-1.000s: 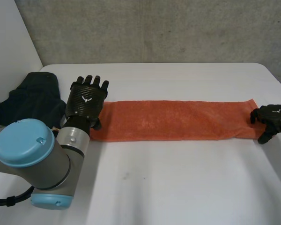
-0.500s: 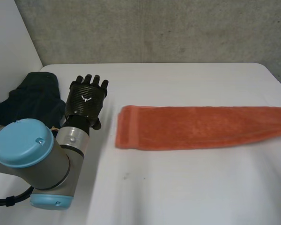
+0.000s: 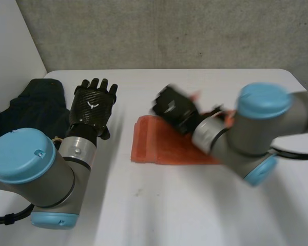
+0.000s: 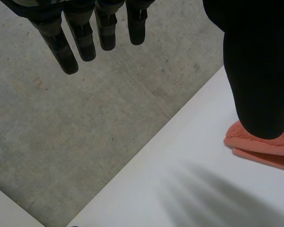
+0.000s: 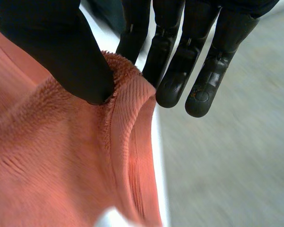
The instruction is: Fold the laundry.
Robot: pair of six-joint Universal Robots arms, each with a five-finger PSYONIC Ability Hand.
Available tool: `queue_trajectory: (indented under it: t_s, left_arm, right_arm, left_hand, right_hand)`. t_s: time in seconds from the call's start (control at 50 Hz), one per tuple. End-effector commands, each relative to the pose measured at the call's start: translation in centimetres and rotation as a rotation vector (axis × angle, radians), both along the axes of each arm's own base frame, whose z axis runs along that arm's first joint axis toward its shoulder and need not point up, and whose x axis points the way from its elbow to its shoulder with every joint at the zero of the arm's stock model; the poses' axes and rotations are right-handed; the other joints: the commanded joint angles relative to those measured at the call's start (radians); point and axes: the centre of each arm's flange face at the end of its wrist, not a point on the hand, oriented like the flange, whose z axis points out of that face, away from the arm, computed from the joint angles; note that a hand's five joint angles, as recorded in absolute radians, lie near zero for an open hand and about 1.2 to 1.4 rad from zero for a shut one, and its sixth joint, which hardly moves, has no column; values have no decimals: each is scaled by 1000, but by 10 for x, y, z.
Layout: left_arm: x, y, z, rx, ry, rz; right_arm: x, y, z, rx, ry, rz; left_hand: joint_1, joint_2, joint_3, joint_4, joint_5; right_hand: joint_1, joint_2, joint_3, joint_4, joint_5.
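- White table (image 3: 159, 205) with a grey concrete wall (image 3: 169, 31) behind it.
- Right hand (image 3: 174, 108): grasping the orange towel (image 3: 161, 148). In the right wrist view the thumb (image 5: 61, 47) presses the ribbed hem against the straight fingers (image 5: 173, 71). That is a pinch on a short end edge, with cloth draped under the palm.
- Right arm (image 3: 256, 128): laid across above the towel along its length. The hand is up off the table, above the towel's end that is nearer the left hand.
- Towel: lies flat on the table under the right hand and arm, with the pinched end lifted above it. It looks like that end is being doubled over the rest. In the left wrist view a corner shows stacked layers.
- Handling, judged:
  - Terry cloth: soft, light and limp, with no stiffness. It will sag from any hold point.
  - The pile is grippy, not slippery, and nothing about it is fragile.
  - Best hold is the hem band or the corners of a short end, where the cloth is thicker.
  - A one-point pinch will likely let the far corner droop, so the edges may land skewed.
- Left hand (image 3: 94, 105): released, with fingers straight and spread, holding nothing. It is raised clear of the table, beside the towel's end and not touching it.
- Dark garment (image 3: 33, 105): a heap beyond the left hand, well apart from the towel.
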Motion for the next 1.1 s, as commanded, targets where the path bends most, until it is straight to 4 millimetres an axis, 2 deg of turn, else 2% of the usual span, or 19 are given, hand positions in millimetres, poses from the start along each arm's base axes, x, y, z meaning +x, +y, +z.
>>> queue_trajectory:
  t_s: [0.02, 0.08, 0.1, 0.18, 0.2, 0.26, 0.28, 0.32, 0.38, 0.5, 0.52, 0.62, 0.68, 0.8, 0.88, 0.9, 0.96, 0.98, 1.1]
  left_arm:
    - [-3, 1, -2, 2, -3, -9]
    - [-5, 1, -2, 0, -3, -13]
    - [-6, 1, -1, -4, -1, -15]
    - [-11, 0, 3, -19, 5, -27]
    - [-13, 0, 3, -22, 7, -31]
    - [-26, 5, 7, -37, 19, -67]
    - [-30, 7, 9, -42, 22, -77]
    - [-36, 9, 10, -49, 25, -94]
    - [-47, 13, 9, -53, 30, -122]
    - [-61, 22, -2, -37, 18, -163]
    - [-62, 23, -3, -35, 16, -166]
    - [-65, 28, -8, -23, 6, -181]
    - [-65, 29, -8, -22, 5, -183]
    - [-63, 31, -4, -27, 9, -181]
    - [-60, 33, 5, -33, 15, -177]
    - [-59, 33, 6, -34, 16, -175]
    - [-56, 31, 12, -42, 25, -160]
    - [-55, 30, 14, -45, 28, -151]
    - [-37, 13, 23, -57, 53, -11]
  right_arm:
    - [30, 39, -51, 101, 64, 126]
    - [27, 32, -49, 121, 60, 68]
    - [25, 30, -47, 133, 53, 44]
    - [13, 18, -24, 245, -37, -93]
    - [-3, 1, -13, 319, -104, -176]
    - [-35, -20, 7, 444, -221, -290]
    - [-56, -29, 18, 520, -289, -351]
    - [-73, -33, 26, 578, -346, -403]
    - [-98, -34, 12, 668, -348, -485]
    - [-146, -43, -22, 684, -264, -638]
    - [-159, -46, -29, 667, -224, -675]
    - [-181, -54, -54, 651, -113, -726]
    - [-187, -61, -61, 652, -101, -745]
    - [-188, -76, -43, 549, -140, -764]
    - [-168, -76, -5, 433, -179, -712]
    - [-151, -70, 7, 394, -185, -657]
    - [-117, -56, 20, 354, -185, -551]
    - [-94, -43, 24, 338, -182, -480]
    - [-22, 12, 24, 300, -148, -220]
  left_hand:
    - [-15, -31, -38, -29, -46]
    - [-15, -31, -38, -29, -46]
    - [-15, -31, -38, -29, -46]
    - [-15, -31, -38, -29, -46]
    - [-15, -31, -38, -29, -46]
    - [-15, -31, -38, -29, -46]
    - [-15, -31, -38, -29, -46]
    - [-15, -31, -38, -29, -46]
    - [-15, -31, -38, -29, -46]
    - [-15, -31, -38, -29, -46]
    - [-15, -31, -38, -29, -46]
    - [-15, -31, -38, -29, -46]
    - [-15, -31, -38, -29, -46]
    - [-15, -31, -38, -29, -46]
    - [-15, -31, -38, -29, -46]
    - [-15, -31, -38, -29, -46]
    - [-15, -31, -38, -29, -46]
    - [-15, -31, -38, -29, -46]
    - [-15, -31, -38, -29, -46]
  right_hand:
    - [415, 226, 212, 206, 248]
    - [-606, -795, -808, -815, -773]
    - [-807, -996, -1010, -1016, -974]
    - [-807, -996, -1010, -1016, -974]
    - [-807, -996, -1010, -1016, -974]
    - [-807, -996, -1010, -1016, -974]
    - [-807, -996, -1010, -1016, -974]
    - [-807, -996, -1010, -1016, -974]
    - [-807, -996, -1010, -1016, -974]
    - [-807, -996, -1010, -1016, -974]
    - [-678, -867, -880, -887, -845]
    - [-178, -368, -381, -388, -345]
    - [412, 223, 210, 203, 245]
    - [415, 226, 212, 206, 248]
    - [415, 226, 212, 206, 248]
    - [415, 226, 212, 206, 248]
    - [415, 226, 212, 206, 248]
    - [415, 226, 212, 206, 248]
    - [415, 226, 212, 206, 248]
